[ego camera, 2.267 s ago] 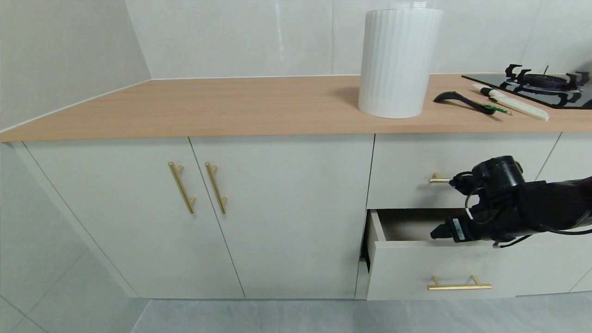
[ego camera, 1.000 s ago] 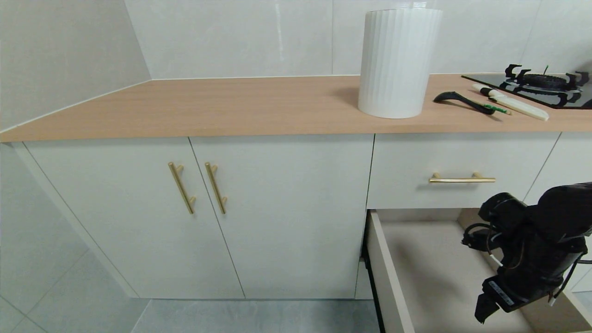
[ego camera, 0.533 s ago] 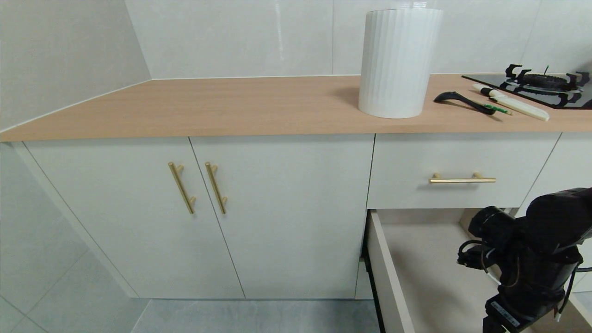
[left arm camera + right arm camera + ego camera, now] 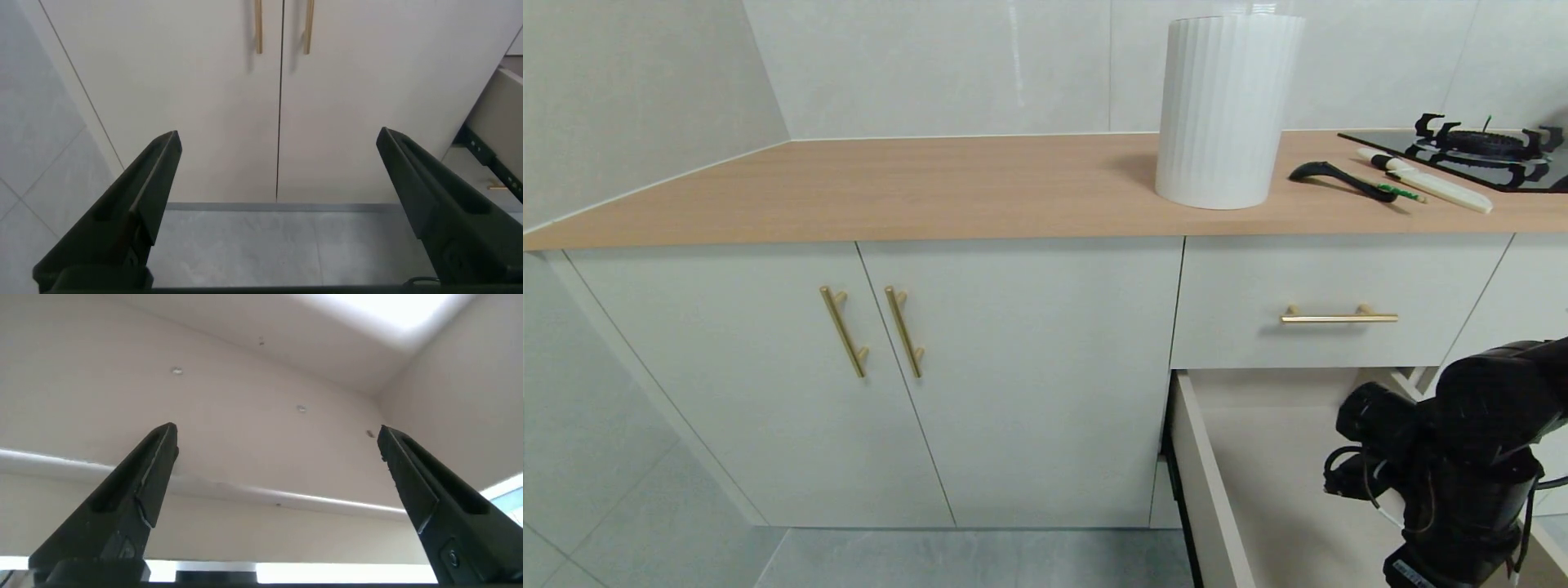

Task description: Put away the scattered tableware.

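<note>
Right gripper (image 4: 275, 433): fingers spread wide, empty, poised over open lower drawer (image 4: 1197, 457). Tableware, black spoon (image 4: 1339, 178) and cream knife (image 4: 1431, 185), lies on countertop (image 4: 931, 184) beside hob (image 4: 1470, 147). Advice: raise arm clear of drawer wall, approach spoon handle crosswise, grip mid-handle.

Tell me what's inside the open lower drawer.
The lower drawer shows a bare floor with no tableware on it. The right arm hangs over its right front part and covers that area. The right gripper is open and holds nothing.
</note>
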{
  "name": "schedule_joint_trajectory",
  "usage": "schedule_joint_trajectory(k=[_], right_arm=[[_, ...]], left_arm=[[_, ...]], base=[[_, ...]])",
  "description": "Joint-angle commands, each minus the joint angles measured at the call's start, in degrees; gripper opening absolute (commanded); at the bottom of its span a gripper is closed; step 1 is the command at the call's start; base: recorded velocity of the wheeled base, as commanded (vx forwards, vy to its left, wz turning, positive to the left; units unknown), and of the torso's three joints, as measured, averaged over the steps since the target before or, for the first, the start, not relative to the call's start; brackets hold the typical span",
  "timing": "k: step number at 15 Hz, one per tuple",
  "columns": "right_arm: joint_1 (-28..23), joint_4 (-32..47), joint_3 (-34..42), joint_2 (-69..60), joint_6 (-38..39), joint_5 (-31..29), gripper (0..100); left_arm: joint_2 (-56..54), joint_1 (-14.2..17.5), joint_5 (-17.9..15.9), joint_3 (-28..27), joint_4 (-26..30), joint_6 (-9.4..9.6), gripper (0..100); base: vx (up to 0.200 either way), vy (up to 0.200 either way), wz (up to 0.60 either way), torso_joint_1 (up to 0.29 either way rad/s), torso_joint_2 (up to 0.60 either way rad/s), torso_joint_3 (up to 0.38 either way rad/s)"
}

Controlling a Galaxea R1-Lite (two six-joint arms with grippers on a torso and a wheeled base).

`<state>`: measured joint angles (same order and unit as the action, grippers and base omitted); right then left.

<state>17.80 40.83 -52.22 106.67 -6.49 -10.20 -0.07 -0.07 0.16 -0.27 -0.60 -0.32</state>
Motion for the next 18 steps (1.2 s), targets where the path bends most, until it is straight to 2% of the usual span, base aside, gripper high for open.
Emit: schedule_joint_trajectory(k=[1, 4, 6, 9, 12, 15, 16, 18], right_arm=[[-0.4, -0.2, -0.2, -8.0, 0.1, 0.0, 100], [-2.9, -0.2, -3.8, -25.0, -0.2, 1.0, 100], [-4.7, -3.1, -10.4, -31.8, -0.5, 1.4, 100], [-6.5, -4.0, -21.8, -31.9, -0.7, 3.7, 100], [-8.6, -6.1, -32.1, -26.4, -0.4, 6.5, 100], [-10.0, -7.0, -37.7, -24.3, 0.9, 7.4, 100], [-10.6, -7.0, -39.5, -23.5, 1.2, 7.9, 100], [-13.3, -4.1, -48.0, -19.0, 1.1, 8.2, 100]], left_arm=[[0.1, 0.0, 0.0, 0.0, 0.0, -0.03, 100], [0.1, 0.0, 0.0, 0.0, 0.0, -0.03, 100], [0.1, 0.0, 0.0, 0.0, 0.0, -0.03, 100], [0.1, 0.0, 0.0, 0.0, 0.0, -0.03, 100], [0.1, 0.0, 0.0, 0.0, 0.0, -0.03, 100], [0.1, 0.0, 0.0, 0.0, 0.0, -0.03, 100], [0.1, 0.0, 0.0, 0.0, 0.0, -0.03, 100], [0.1, 0.0, 0.0, 0.0, 0.0, -0.03, 100]], base=[[0.0, 0.0, 0.0, 0.0, 0.0, 0.0], [0.0, 0.0, 0.0, 0.0, 0.0, 0.0], [0.0, 0.0, 0.0, 0.0, 0.0, 0.0], [0.0, 0.0, 0.0, 0.0, 0.0, 0.0], [0.0, 0.0, 0.0, 0.0, 0.0, 0.0], [0.0, 0.0, 0.0, 0.0, 0.0, 0.0], [0.0, 0.0, 0.0, 0.0, 0.0, 0.0], [0.0, 0.0, 0.0, 0.0, 0.0, 0.0]])
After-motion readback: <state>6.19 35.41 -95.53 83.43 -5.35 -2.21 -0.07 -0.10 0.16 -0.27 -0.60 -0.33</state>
